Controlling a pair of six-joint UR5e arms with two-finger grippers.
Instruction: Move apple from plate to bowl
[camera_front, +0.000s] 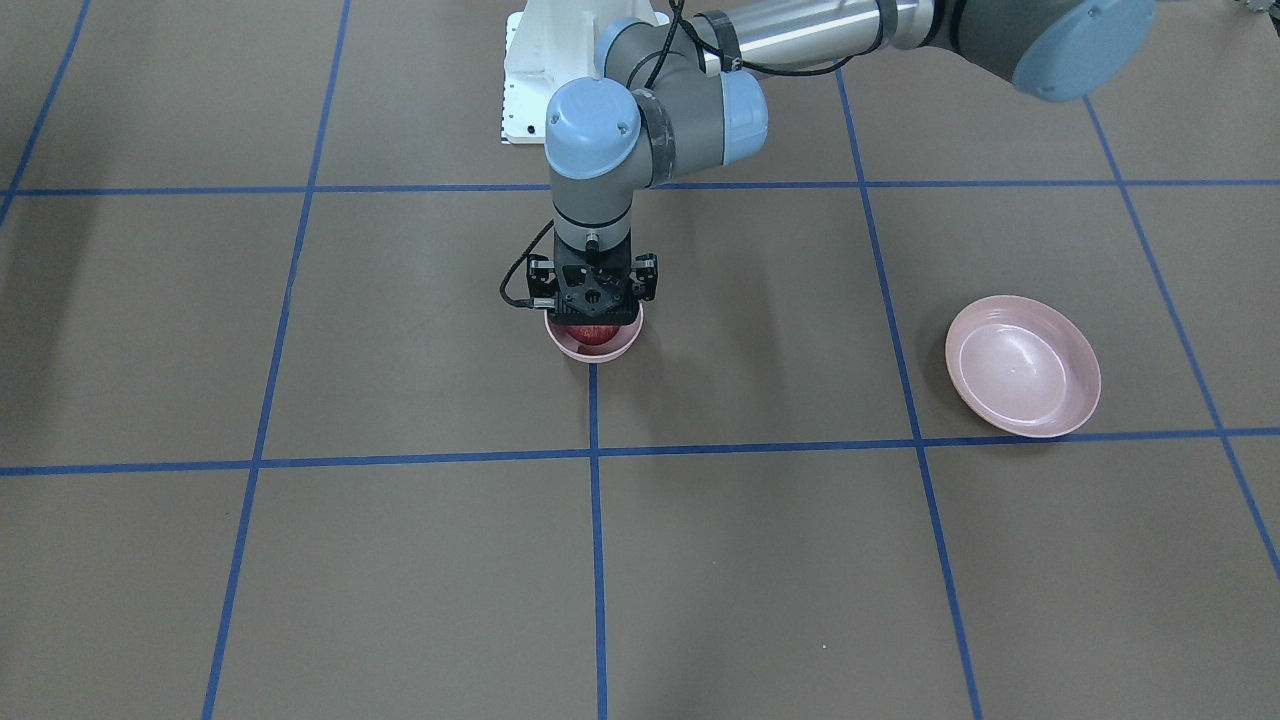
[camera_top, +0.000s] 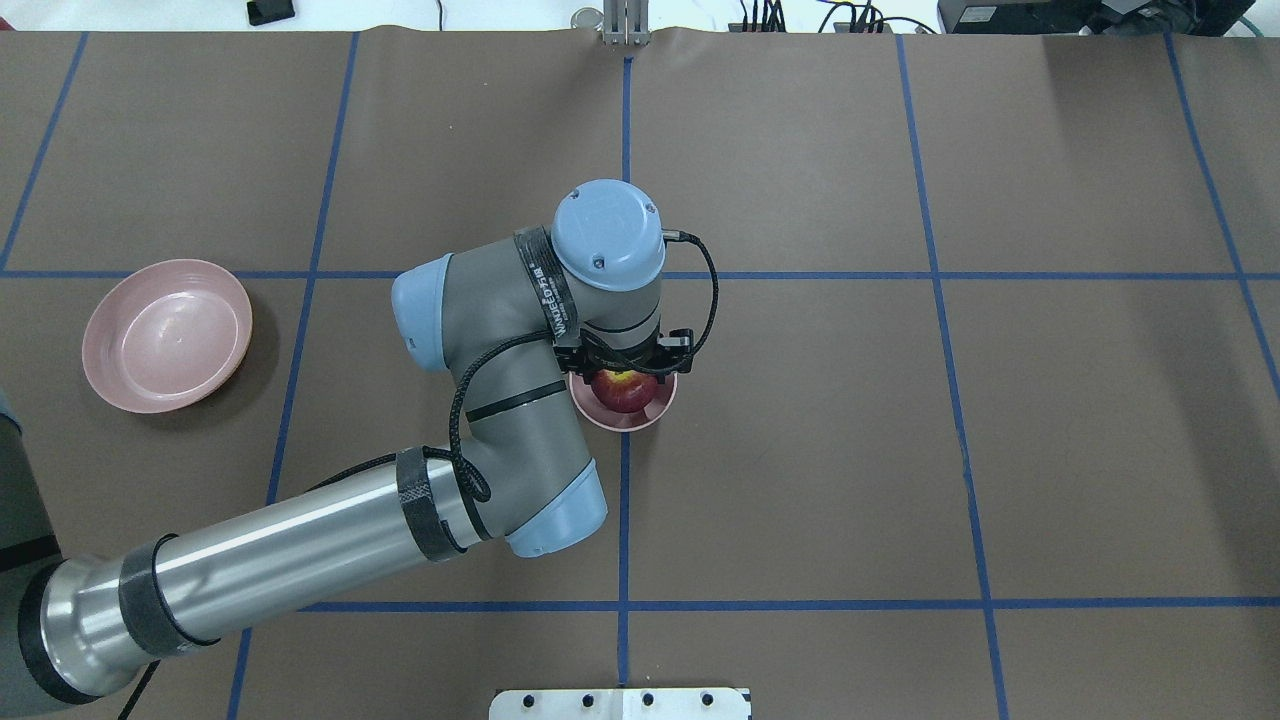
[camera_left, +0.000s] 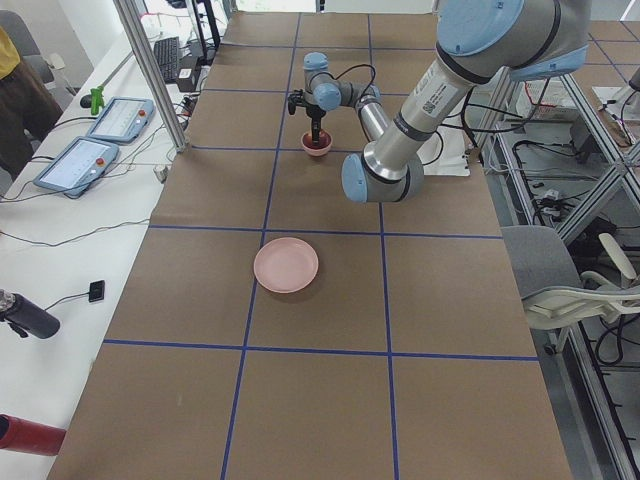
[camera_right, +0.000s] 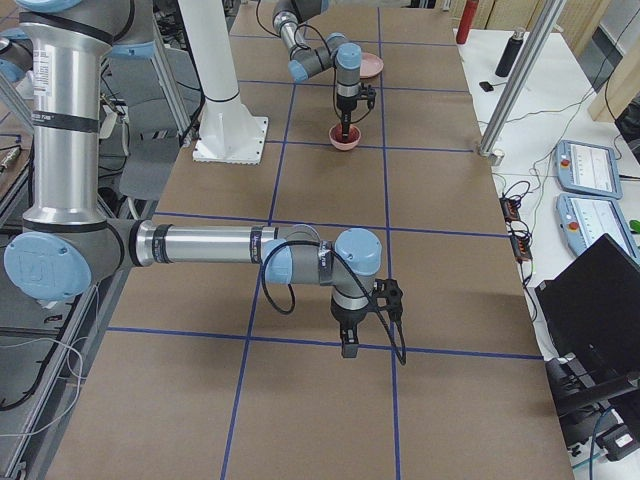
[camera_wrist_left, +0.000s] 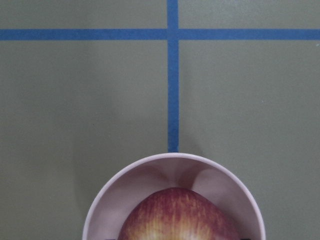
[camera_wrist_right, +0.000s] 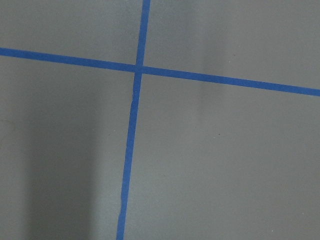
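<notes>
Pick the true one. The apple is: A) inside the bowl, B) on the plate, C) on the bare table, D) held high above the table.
A: the apple sits inside the bowl, and the plate lies apart with nothing on it.

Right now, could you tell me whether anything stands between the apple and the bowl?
Nothing visible does. The apple already lies in the bowl, directly under the left gripper, with the bowl's wall showing around it in the left wrist view. The plate sits bare, well apart.
</notes>
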